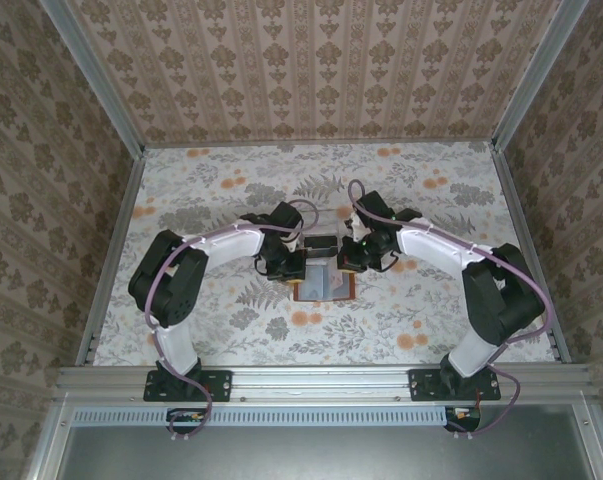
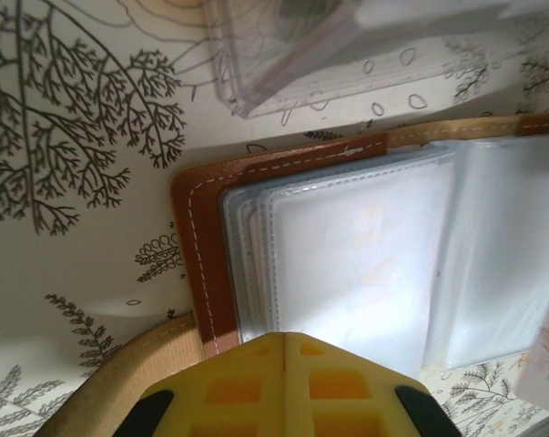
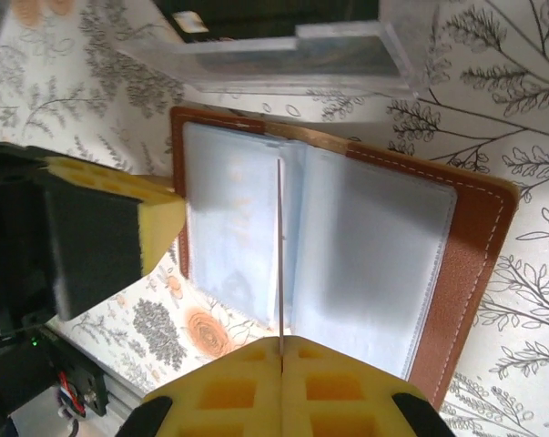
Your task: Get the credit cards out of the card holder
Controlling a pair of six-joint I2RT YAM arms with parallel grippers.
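**Top view.** My fixed camera sits above and behind the bases [image 1: 186, 385], which lie at its bottom edge. It faces down and forward across the counter [image 1: 231, 330]. It stands far off, so the holder [image 1: 324, 285] reads small at centre.

**Left wrist view.** I look steeply down, very near, past the left end effector [image 2: 283, 341] onto one end of the holder.

**Right wrist view.** Equally near, I look past the right end effector [image 3: 280, 344] onto the open holder.

**Shared ground.** Both wrist views share the holder and the clear tray [image 2: 347, 55] beyond it. The right one also catches the left end effector at its left edge.
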